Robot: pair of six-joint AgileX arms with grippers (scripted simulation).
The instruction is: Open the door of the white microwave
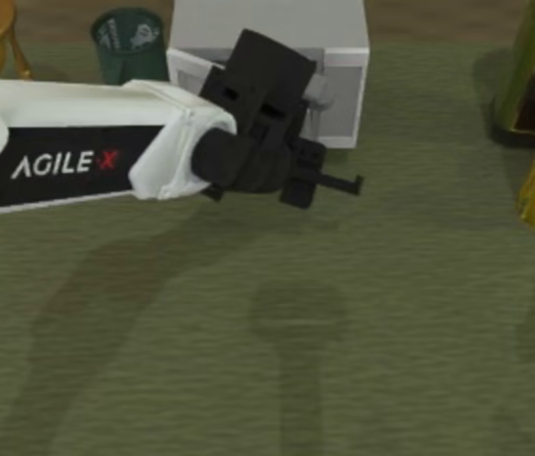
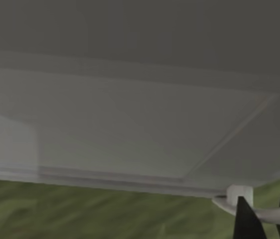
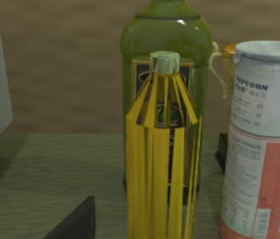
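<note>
Our left arm (image 1: pixel 67 152) reaches in from the table's left edge, and its gripper (image 1: pixel 291 166) sits right at the front of the microwave (image 1: pixel 277 33), which stands at the far middle of the table (image 1: pixel 267 361). From above, the door (image 1: pixel 186 71) shows as a pale panel angled out from the microwave's front on its left side, so it looks partly ajar, though the gripper covers most of it. In the left wrist view the door's grey window (image 2: pixel 130 124) fills nearly everything, and the white handle (image 2: pixel 239 194) lies between two dark fingertips (image 2: pixel 246 219); the fingers sit on either side of the bar, but we cannot tell whether they press on it.

Our right arm is out of the top view; its wrist camera shows only a dark finger tip (image 3: pixel 77 224), so we cannot tell that claw's state. Ahead of it stand a yellow slatted bottle (image 3: pixel 162 164), a green bottle (image 3: pixel 167 35) behind it, and a popcorn can (image 3: pixel 259 139) beside them. A green cup (image 1: pixel 129 43) stands just left of the microwave.
</note>
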